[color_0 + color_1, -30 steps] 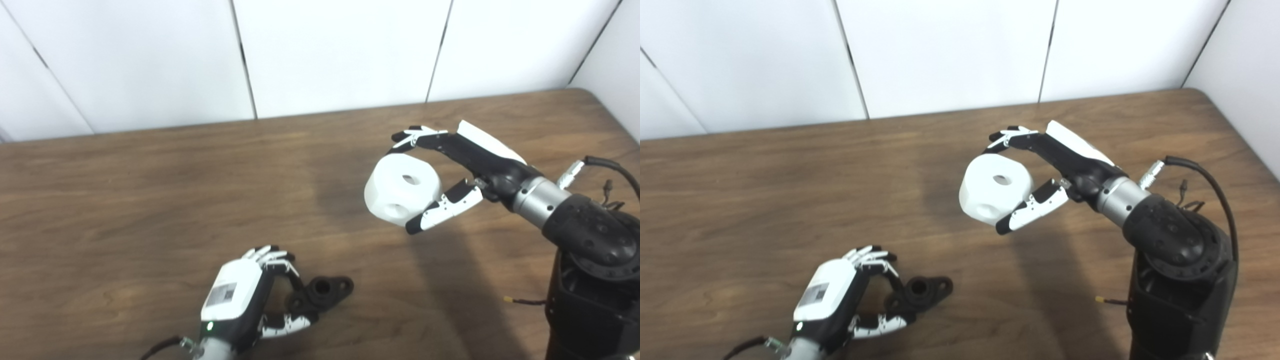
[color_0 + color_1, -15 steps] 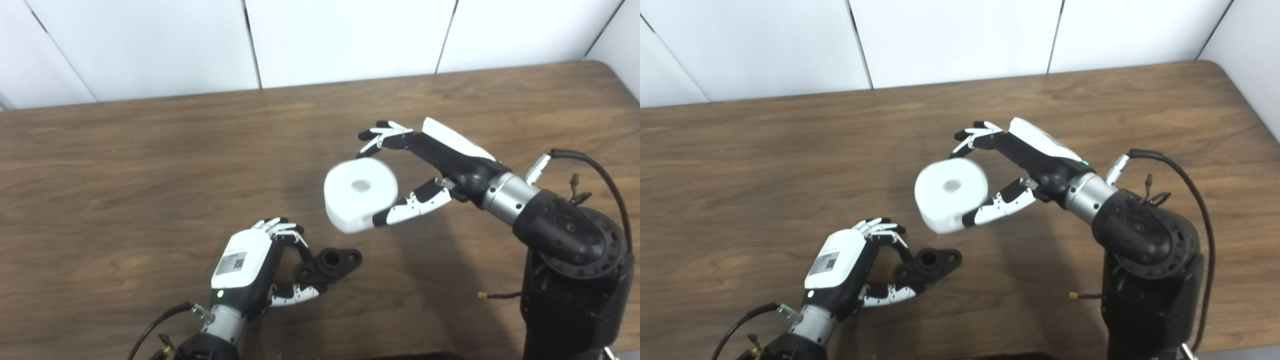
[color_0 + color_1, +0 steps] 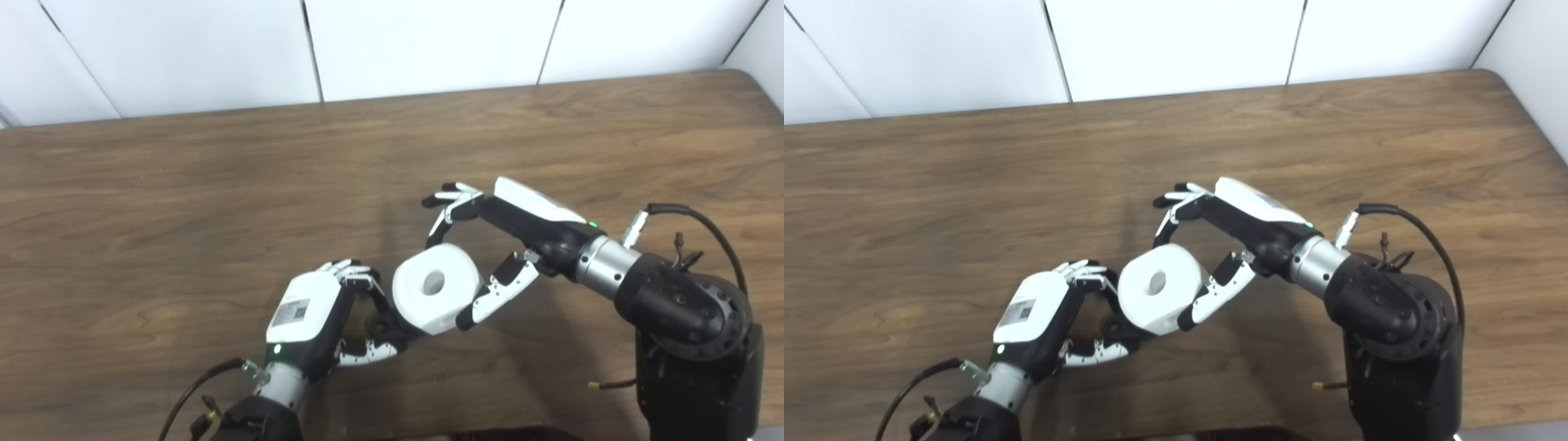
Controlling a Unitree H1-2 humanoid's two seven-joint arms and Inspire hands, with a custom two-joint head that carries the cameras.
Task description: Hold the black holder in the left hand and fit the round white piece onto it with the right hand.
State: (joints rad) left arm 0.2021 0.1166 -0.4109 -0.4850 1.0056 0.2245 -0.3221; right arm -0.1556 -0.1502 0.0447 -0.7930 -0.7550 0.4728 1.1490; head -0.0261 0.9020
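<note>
The round white piece [image 3: 416, 301], with a hole in its top face, sits tilted right over the black holder [image 3: 381, 327] and hides most of it. My left hand [image 3: 306, 313] rests on the wooden table [image 3: 184, 202], shut on the holder between fingers and thumb. My right hand [image 3: 528, 220] reaches in from the right and is shut on the white piece. Its thumb [image 3: 497, 293] presses the piece's near right side. Its fingers [image 3: 450, 203] arch over the far side, and their contact with the piece is hard to make out.
The right arm's bulky black base [image 3: 695, 367] with a looping cable [image 3: 704, 217] stands at the table's front right. A cable [image 3: 196, 392] trails from my left wrist. White wall panels [image 3: 429, 43] close off the table's far edge.
My right hand has carried the white piece down and to the left, from mid-air onto the holder. My left hand kept its hold on the holder. The camera has tilted downward.
</note>
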